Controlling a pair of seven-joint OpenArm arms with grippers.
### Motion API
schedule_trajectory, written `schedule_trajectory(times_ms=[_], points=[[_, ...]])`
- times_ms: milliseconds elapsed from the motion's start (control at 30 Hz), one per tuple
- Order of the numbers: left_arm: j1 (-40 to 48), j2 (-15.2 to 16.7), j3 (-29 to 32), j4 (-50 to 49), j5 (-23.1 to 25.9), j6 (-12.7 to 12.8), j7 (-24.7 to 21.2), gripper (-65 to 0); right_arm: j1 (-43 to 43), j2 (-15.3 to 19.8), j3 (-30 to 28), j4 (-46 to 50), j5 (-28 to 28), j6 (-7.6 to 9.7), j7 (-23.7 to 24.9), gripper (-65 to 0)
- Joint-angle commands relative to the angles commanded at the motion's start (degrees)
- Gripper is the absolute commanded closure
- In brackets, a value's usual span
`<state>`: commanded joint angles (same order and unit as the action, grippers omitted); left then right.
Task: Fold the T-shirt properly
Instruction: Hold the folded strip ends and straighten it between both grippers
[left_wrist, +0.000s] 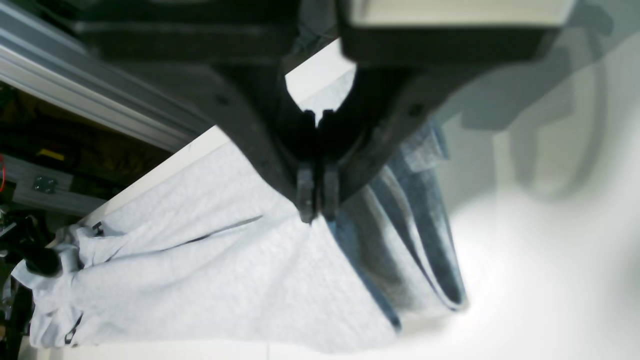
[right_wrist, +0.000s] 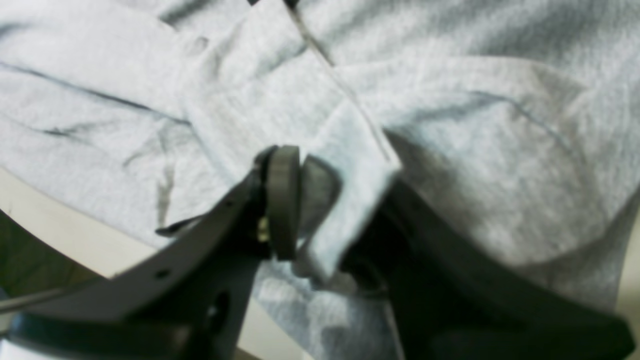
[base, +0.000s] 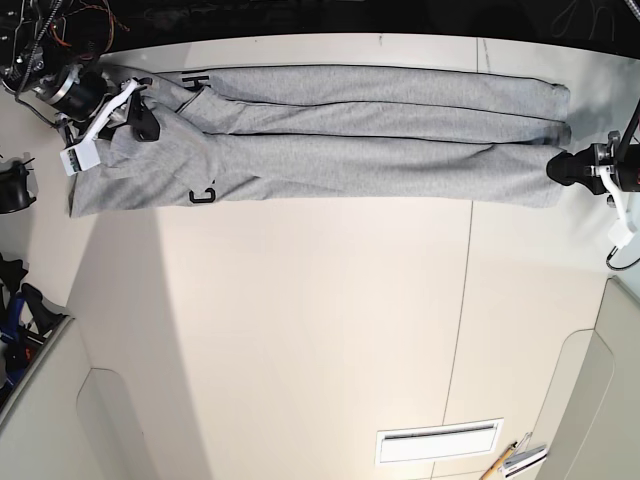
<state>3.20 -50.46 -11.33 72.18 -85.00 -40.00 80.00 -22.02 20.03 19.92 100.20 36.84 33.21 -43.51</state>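
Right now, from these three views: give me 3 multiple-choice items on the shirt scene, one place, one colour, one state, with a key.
1. Where does the T-shirt lie in the base view?
A. across the top of the table
B. at the bottom edge
C. off the table

2. What colour is its fabric?
A. navy
B. light grey
C. red

3. What is the left gripper doing?
A. open above bare table
B. shut on the T-shirt
C. out of view

Key: 1 A, it is stretched along the top of the table. 2 B, grey in every view. 3 B, fabric fans out from its closed tips.
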Motion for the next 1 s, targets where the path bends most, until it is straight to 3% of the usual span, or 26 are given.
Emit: schedule_trajectory(times_ms=[400, 433, 533, 567, 733, 867, 933, 1000], points=[[7.4, 0.0, 0.0, 0.0, 0.0, 0.0, 0.0, 0.0, 0.7, 0.0, 0.0, 0.0, -0.4, 0.00, 0.0, -16.1], [7.8, 0.0, 0.0, 0.0, 0.0, 0.0, 0.0, -2.0, 0.7, 0.0, 0.0, 0.0, -0.4, 0.00, 0.0, -16.1], [7.9, -0.1, 0.0, 0.0, 0.0, 0.0, 0.0, -27.6, 0.7, 0.0, 0.0, 0.0, -0.4, 0.00, 0.0, -17.3], [7.9, -0.1, 0.0, 0.0, 0.0, 0.0, 0.0, -30.9, 0.7, 0.0, 0.0, 0.0, -0.4, 0.00, 0.0, -18.8], [7.9, 0.0, -6.1, 0.0, 0.0, 0.0, 0.0, -31.7, 0.7, 0.0, 0.0, 0.0, -0.5, 0.00, -0.1, -22.5], [9.2, 0.0, -12.6, 0.0, 0.0, 0.0, 0.0, -47.3, 0.7, 0.0, 0.0, 0.0, -0.4, 0.00, 0.0, -22.5], [11.2, 0.1, -12.9, 0.0, 1.8, 0.0, 0.0, -47.6, 0.7, 0.0, 0.0, 0.0, -0.4, 0.00, 0.0, -22.5], [13.0, 1.1, -12.9, 0.0, 5.5, 0.0, -3.0, -47.6, 0.7, 0.0, 0.0, 0.0, -0.4, 0.00, 0.0, -22.6]])
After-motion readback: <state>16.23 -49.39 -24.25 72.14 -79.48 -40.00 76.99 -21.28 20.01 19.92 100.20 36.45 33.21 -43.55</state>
